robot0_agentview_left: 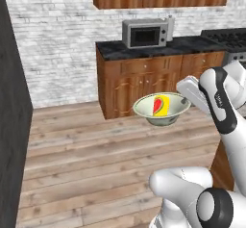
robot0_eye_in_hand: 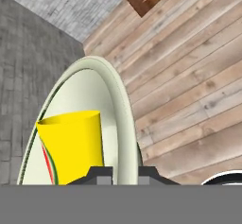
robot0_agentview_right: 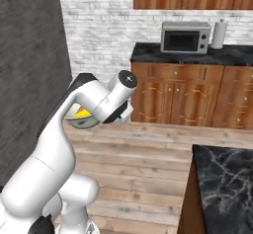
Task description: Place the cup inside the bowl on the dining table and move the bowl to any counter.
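The cream-white bowl [robot0_agentview_left: 168, 112] hangs in the air above the wooden floor, roughly level, with the yellow cup [robot0_agentview_left: 162, 105] lying inside it. My gripper [robot0_agentview_left: 185, 100] is shut on the bowl's right rim. In the hand view the rim [robot0_eye_in_hand: 122, 124] runs between my two fingertips [robot0_eye_in_hand: 101, 173], and the cup [robot0_eye_in_hand: 75, 145] sits just left of them. From the right base view, my arm hides most of the bowl [robot0_agentview_right: 78, 122]. The counter [robot0_agentview_left: 144, 48] stands ahead against the brick wall. A corner of the dining table [robot0_agentview_right: 225, 178] lies at the lower right.
A microwave [robot0_agentview_left: 146, 32] sits on the counter, with a paper towel roll [robot0_agentview_right: 219, 34] beside it and a stove [robot0_agentview_left: 230, 38] further right. A tall dark wall [robot0_agentview_left: 12, 126] runs along the left. Open wooden floor [robot0_agentview_left: 96, 155] lies between me and the counter.
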Robot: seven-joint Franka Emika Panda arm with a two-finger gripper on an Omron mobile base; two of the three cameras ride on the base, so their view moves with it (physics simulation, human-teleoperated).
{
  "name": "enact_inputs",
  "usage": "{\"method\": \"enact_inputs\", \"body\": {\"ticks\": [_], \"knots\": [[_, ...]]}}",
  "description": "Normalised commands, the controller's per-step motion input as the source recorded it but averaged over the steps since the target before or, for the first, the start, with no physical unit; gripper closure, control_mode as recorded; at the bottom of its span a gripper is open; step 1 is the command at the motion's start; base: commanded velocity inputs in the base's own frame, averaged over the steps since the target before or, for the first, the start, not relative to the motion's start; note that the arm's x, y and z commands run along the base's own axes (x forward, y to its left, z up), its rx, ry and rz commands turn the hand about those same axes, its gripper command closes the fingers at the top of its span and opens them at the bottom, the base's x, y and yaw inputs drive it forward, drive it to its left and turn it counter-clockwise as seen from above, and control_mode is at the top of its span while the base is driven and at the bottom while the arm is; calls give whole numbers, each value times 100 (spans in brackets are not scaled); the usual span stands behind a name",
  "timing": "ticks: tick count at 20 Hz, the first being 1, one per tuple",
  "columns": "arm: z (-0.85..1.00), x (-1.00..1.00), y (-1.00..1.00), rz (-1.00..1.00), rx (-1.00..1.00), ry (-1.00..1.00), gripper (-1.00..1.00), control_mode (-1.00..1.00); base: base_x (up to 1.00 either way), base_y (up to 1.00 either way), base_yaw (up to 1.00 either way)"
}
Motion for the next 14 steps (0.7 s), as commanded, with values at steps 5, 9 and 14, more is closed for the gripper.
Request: {"method": "enact_inputs", "body": {"ticks": [5,9,14], "knots": [[0,0,0,0,0,0,100,100,100,2,0],[0,0,0,0,0,0,100,100,100,6,0],[0,0,0,0,0,0,100,100,100,5,0]]}}
